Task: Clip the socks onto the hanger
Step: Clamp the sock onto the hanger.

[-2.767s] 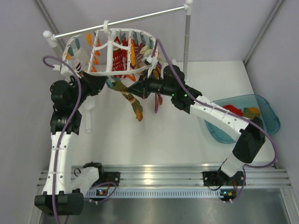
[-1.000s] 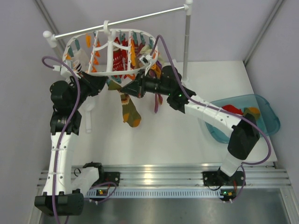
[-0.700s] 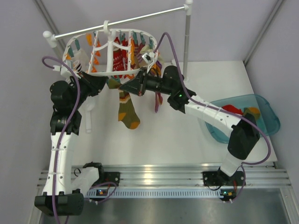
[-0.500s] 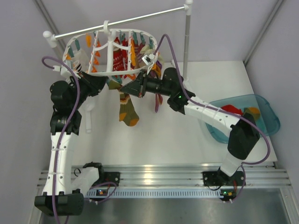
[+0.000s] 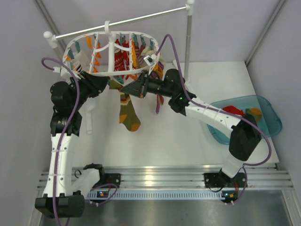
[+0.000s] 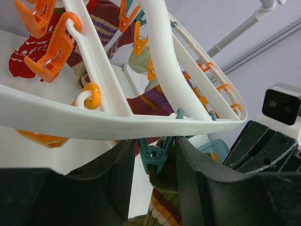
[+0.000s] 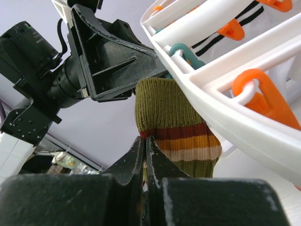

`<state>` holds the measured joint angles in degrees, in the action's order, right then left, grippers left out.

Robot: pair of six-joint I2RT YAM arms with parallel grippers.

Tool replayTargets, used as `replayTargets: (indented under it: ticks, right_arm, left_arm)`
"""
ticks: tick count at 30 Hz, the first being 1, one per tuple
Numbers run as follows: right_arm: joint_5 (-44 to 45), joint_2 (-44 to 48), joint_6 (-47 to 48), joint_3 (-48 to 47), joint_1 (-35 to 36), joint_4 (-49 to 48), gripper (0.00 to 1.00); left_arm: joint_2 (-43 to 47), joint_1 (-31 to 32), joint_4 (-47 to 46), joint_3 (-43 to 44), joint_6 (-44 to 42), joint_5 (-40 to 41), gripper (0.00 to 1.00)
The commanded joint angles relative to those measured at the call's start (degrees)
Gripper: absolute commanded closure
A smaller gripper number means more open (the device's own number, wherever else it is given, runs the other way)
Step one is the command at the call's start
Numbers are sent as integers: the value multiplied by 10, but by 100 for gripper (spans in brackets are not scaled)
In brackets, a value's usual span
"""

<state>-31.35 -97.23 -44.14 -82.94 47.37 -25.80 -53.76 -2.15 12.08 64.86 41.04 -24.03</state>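
Sock [image 7: 171, 117] cuff is sitting pinched in my right tool [image 7: 144, 139], just beside the teal clip [image 6: 154, 157]. My left tool [image 6: 154, 145] is standing spread astride that clip under the hanger [image 6: 94, 125] rim. I'm wanting the clip biting fully before releasing.

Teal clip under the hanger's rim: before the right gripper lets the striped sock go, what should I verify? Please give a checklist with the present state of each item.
1. teal clip bites the sock: cannot tell; its mouth meets the cuff, but the bite itself is hidden.
2. left gripper off the clip: ok; its jaws stand apart on either side of it.
3. right gripper shut on the sock: ok; it pinches the striped cuff.
4. Sock hangs straight down from the hanger: not yet; its cuff is drawn sideways to the right gripper.
5. hook sits over the rod: ok.
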Motion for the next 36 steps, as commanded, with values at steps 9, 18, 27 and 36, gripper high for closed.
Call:
replayTargets:
  ticks: [9, 18, 27, 36]
  right_arm:
    - [2, -1, 13, -9, -19, -33, 100]
    - [-12, 12, 92, 0, -18, 9, 86]
    - [-9, 48, 187, 16, -18, 61, 72]
    - [27, 77, 300, 42, -26, 68, 54]
  left_arm:
    - [26, -3, -7, 17, 0, 14, 39]
    - [43, -4, 28, 27, -38, 39, 34]
    - [38, -4, 33, 26, -39, 43, 36]
    - [41, -4, 25, 28, -57, -21, 36]
